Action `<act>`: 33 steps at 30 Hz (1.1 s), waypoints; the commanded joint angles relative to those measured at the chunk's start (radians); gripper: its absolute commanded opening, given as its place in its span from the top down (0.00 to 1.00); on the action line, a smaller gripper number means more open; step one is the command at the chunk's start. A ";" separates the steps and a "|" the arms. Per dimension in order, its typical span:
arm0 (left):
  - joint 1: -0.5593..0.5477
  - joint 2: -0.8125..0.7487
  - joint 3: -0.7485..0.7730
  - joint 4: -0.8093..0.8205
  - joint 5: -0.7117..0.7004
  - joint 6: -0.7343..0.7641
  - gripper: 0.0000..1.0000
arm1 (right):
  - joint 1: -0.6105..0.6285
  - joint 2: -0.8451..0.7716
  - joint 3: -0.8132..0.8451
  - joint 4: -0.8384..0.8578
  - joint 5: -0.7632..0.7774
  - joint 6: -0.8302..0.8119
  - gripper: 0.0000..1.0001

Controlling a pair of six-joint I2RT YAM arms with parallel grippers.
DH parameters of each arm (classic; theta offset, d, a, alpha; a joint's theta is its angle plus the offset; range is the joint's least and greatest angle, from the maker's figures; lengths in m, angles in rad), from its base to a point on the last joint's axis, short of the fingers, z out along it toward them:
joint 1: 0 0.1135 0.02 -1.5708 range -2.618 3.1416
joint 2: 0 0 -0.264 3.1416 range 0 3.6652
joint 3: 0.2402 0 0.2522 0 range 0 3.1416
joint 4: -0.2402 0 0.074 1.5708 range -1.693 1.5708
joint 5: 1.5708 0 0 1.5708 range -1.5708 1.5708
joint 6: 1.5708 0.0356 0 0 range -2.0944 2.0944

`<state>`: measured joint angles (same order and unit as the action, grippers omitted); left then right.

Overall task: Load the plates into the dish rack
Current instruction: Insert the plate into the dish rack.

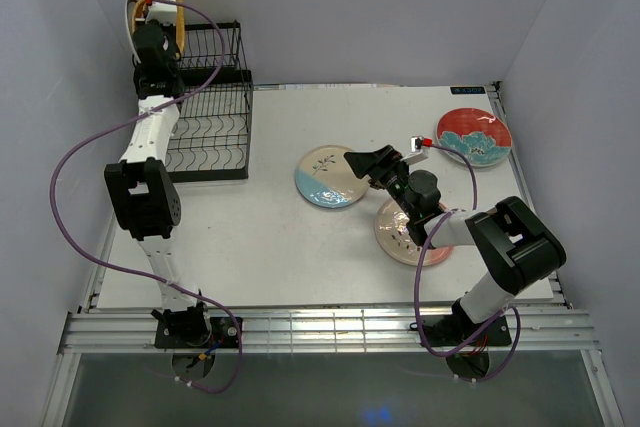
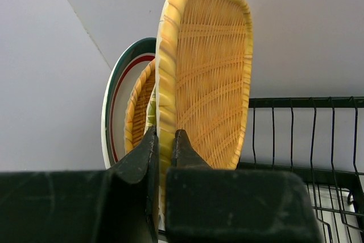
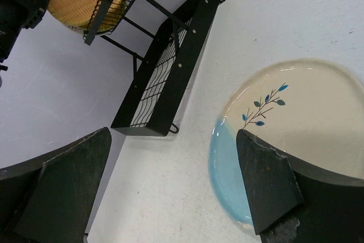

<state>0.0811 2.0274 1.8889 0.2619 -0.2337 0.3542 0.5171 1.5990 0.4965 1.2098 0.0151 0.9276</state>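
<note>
Grip on the rim explains the pose of the rounded-square woven plate. The left jaws are clenched on its lower edge and hold it upright, probably so that it can drop between the wires of the dish rack rather than lie flat. It is at the rack's far left end, just beside a second woven plate and a green-striped plate, both on edge too. Whether it is seated yet I cannot tell. Its weave is orange-yellow, with a paler banded rim. The right jaws hang released and wide over the cream-blue plate, seemingly lined up for a pick. A cream-pink plate and a red-teal floral plate lie flat on the tabletop.
</note>
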 commanded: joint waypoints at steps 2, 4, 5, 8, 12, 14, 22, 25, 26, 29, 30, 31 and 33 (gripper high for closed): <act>-0.003 -0.059 -0.022 0.102 -0.073 -0.011 1.00 | -0.003 0.012 0.033 0.073 -0.004 0.005 0.04; -0.004 -0.067 -0.031 0.112 -0.082 -0.011 1.00 | -0.005 0.012 0.033 0.074 -0.035 0.007 0.04; -0.003 -0.065 -0.036 0.115 -0.093 -0.012 1.00 | -0.003 0.013 0.031 0.074 -0.035 0.005 0.04; -0.003 -0.075 -0.047 0.132 -0.108 -0.018 1.00 | -0.005 0.010 0.031 0.074 -0.037 0.007 0.04; -0.003 -0.082 -0.048 0.143 -0.119 -0.032 1.00 | -0.005 0.010 0.031 0.074 -0.037 0.007 0.04; -0.004 -0.081 -0.034 0.148 -0.125 -0.031 1.00 | -0.005 0.010 0.030 0.076 -0.037 0.007 0.04; -0.007 -0.053 0.024 0.184 -0.139 0.043 1.00 | -0.005 0.013 0.033 0.077 -0.041 0.008 0.04; -0.012 -0.058 0.030 0.198 -0.148 0.060 1.00 | -0.006 0.013 0.033 0.079 -0.041 0.010 0.04; -0.011 -0.061 0.021 0.206 -0.147 0.063 1.00 | -0.006 0.013 0.031 0.079 -0.041 0.010 0.04; -0.015 -0.068 0.009 0.227 -0.142 0.084 1.00 | -0.006 0.015 0.033 0.080 -0.044 0.011 0.04; -0.015 -0.068 0.007 0.229 -0.142 0.088 1.00 | -0.008 0.015 0.031 0.080 -0.044 0.013 0.04; -0.018 -0.067 0.006 0.231 -0.142 0.094 1.00 | -0.008 0.015 0.033 0.080 -0.044 0.013 0.04; -0.017 -0.067 -0.005 0.232 -0.144 0.095 1.00 | -0.006 0.013 0.031 0.082 -0.047 0.013 0.04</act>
<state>0.0612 2.0254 1.8500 0.3748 -0.3538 0.4225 0.5163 1.6100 0.4973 1.2304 -0.0280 0.9398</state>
